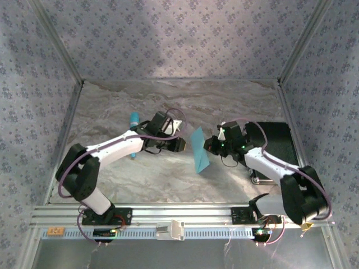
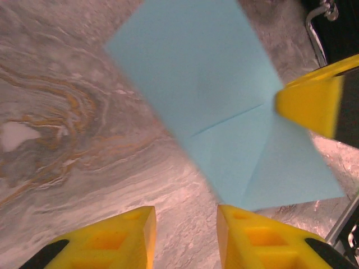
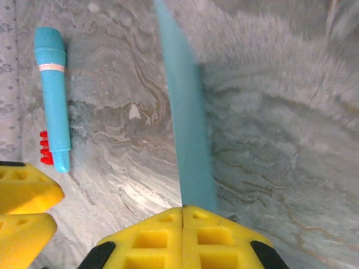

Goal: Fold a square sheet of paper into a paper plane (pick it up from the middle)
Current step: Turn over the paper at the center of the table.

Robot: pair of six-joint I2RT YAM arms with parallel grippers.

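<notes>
The square sheet of paper [image 1: 199, 148] hangs on edge above the marbled table between the two arms, light cyan-blue with creases across it [image 2: 224, 101]. My right gripper [image 3: 183, 216] is shut on the middle of its right edge, and from there the sheet [image 3: 188, 129] rises as a thin upright strip. In the top view the right gripper [image 1: 211, 144] is at the sheet's right side. My left gripper [image 1: 179, 143] stands just left of the sheet. Its jaws [image 2: 185, 224] are open, with only table between them and the sheet's corner beside the right-hand finger.
A turquoise pen-like stick [image 1: 134, 120] lies on the table behind the left arm, also in the right wrist view [image 3: 53, 95] with a small red piece [image 3: 45, 148] beside it. A black pad [image 1: 277, 143] lies at the right. An aluminium rail [image 1: 185, 214] runs along the near edge.
</notes>
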